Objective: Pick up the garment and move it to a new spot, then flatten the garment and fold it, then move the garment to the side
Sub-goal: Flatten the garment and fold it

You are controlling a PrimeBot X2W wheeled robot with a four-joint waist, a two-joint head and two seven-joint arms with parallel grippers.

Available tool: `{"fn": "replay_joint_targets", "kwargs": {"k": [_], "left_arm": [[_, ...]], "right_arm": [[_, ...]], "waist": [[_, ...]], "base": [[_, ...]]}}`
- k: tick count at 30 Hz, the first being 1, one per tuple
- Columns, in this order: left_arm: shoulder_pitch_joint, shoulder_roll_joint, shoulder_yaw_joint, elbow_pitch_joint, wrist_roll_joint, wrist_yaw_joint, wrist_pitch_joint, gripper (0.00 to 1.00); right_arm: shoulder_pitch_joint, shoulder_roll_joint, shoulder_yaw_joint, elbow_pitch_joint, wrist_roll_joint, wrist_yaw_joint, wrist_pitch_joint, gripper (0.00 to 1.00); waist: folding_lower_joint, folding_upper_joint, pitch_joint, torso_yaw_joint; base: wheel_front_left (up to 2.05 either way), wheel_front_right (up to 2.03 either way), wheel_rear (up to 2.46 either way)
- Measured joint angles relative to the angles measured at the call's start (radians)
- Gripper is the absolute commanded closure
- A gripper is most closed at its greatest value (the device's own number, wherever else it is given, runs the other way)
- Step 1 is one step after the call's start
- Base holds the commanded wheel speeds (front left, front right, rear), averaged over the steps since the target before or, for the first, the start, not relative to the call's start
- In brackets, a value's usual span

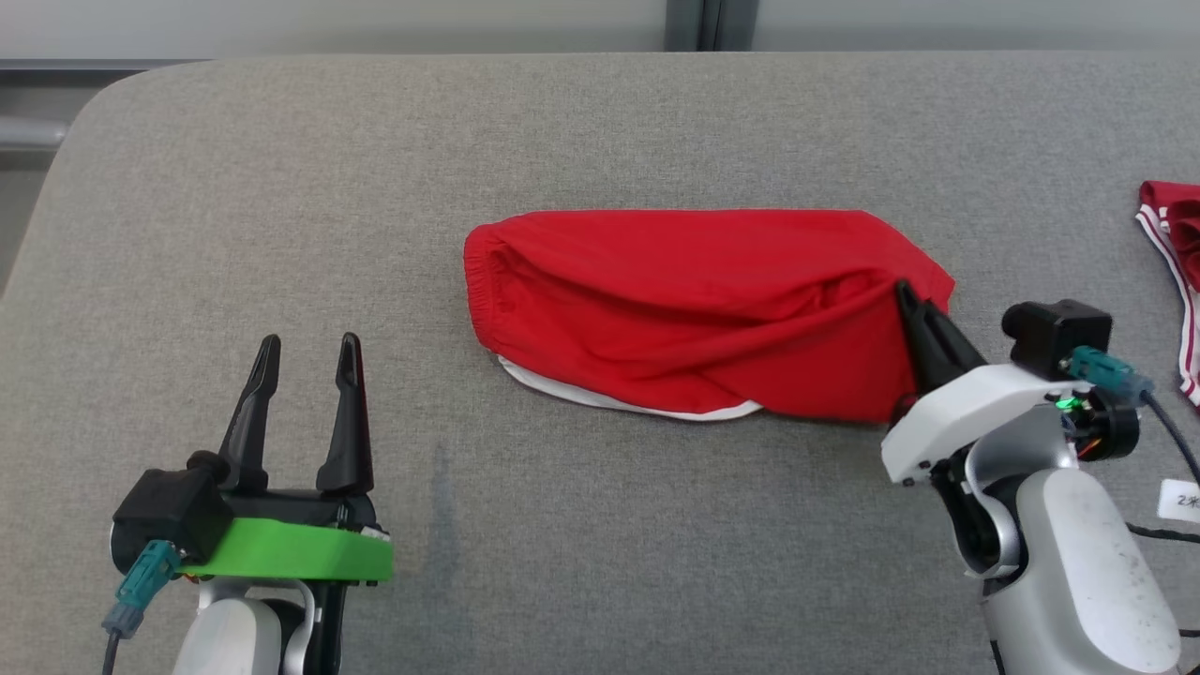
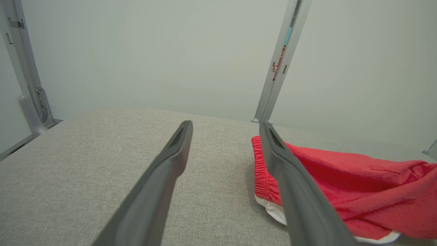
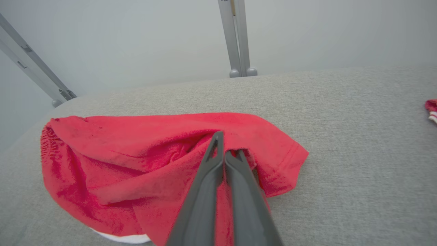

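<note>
The garment (image 1: 694,300), a pair of red shorts with an elastic waistband on its left and a white edge underneath, lies crumpled across the middle of the grey table (image 1: 562,122). My right gripper (image 1: 907,292) is at its right end, shut on a pinch of the red cloth, and folds run toward the fingertips. In the right wrist view the two fingers meet on the garment (image 3: 119,160) at the gripper (image 3: 225,147). My left gripper (image 1: 307,352) stands open at the lower left, apart from the cloth. The left wrist view shows this gripper (image 2: 225,126) with the garment (image 2: 358,184) to its right.
Another red garment with white stripes (image 1: 1177,272) lies at the table's right edge, also seen as red cloth (image 3: 432,109) in the right wrist view. A white label (image 1: 1179,500) and cables lie by the right arm. A grey post stands behind the table's far edge.
</note>
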Motion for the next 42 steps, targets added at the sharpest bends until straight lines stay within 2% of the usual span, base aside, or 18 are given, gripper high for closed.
{"fn": "replay_joint_targets", "kwargs": {"k": [3, 7, 13, 19, 23, 24, 25, 26, 33, 37, 42], "left_arm": [[0.0, -0.001, 0.0, -0.006, 0.0, 0.0, 0.0, 0.0], [-0.005, -0.003, -0.009, -0.012, 0.001, 0.0, 0.0, 0.0], [-0.04, -0.003, -0.037, -0.019, 0.001, 0.0, 0.0, 0.0], [-0.073, -0.002, -0.055, -0.023, 0.0, -0.001, 0.0, 0.0], [-0.089, -0.004, -0.06, -0.019, 0.0, -0.001, 0.0, 0.0], [-0.093, -0.005, -0.059, -0.017, 0.0, -0.001, 0.0, 0.0], [-0.096, -0.005, -0.059, -0.015, 0.0, -0.001, 0.0, 0.0], [-0.1, -0.006, -0.06, -0.012, 0.001, -0.001, 0.0, 0.0], [-0.105, -0.011, -0.046, 0.011, 0.01, -0.001, 0.0, 0.0], [-0.101, -0.009, -0.032, 0.021, 0.012, -0.001, 0.0, 0.0], [-0.075, -0.006, -0.014, 0.039, 0.013, -0.001, 0.0, 0.0]], "right_arm": [[-0.008, 0.0, -0.028, -0.08, -0.016, 0.0, 0.032, 1.0], [-0.1, -0.013, -0.037, -0.085, -0.069, 0.0, 0.116, 1.0], [-0.273, -0.052, -0.052, 0.053, -0.043, 0.0, 0.187, 1.0], [-0.41, -0.076, -0.072, 0.207, -0.037, 0.0, 0.18, 1.0], [-0.47, -0.091, -0.078, 0.31, -0.039, 0.0, 0.136, 1.0], [-0.483, -0.095, -0.081, 0.336, -0.045, 0.0, 0.118, 0.86], [-0.493, -0.097, -0.082, 0.359, -0.049, 0.0, 0.099, 0.41], [-0.499, -0.096, -0.086, 0.378, -0.047, 0.0, 0.085, 0.0], [-0.5, -0.095, -0.073, 0.463, -0.048, 0.0, -0.01, 0.0], [-0.434, -0.09, -0.087, 0.451, -0.038, 0.0, -0.059, 0.0], [-0.317, -0.078, -0.096, 0.376, -0.042, 0.0, -0.116, 0.0]], "waist": [[0.0, 0.0, 0.005, -0.002], [0.0, 0.0, 0.02, -0.003], [0.0, 0.0001, 0.05, 0.018], [0.0, 0.0, 0.089, 0.051], [0.0, 0.0, 0.113, 0.075], [0.0, 0.0, 0.118, 0.08], [0.0, 0.0, 0.123, 0.084], [0.0, 0.0, 0.126, 0.086], [0.0, 0.0, 0.113, 0.075], [0.0, 0.0, 0.085, 0.053], [0.0, 0.0, 0.042, 0.021]], "base": [[0.0, 0.0, 0.0], [0.0, 0.0, 0.0], [0.0, 0.0, 0.0], [0.0, 0.0, 0.0], [0.0, 0.0, 0.0], [0.0, 0.0, 0.0], [0.0, 0.0, 0.0], [0.0, 0.0, 0.0], [0.0, 0.0, 0.0], [0.0, 0.0, 0.0], [0.0, 0.0, 0.0]]}}
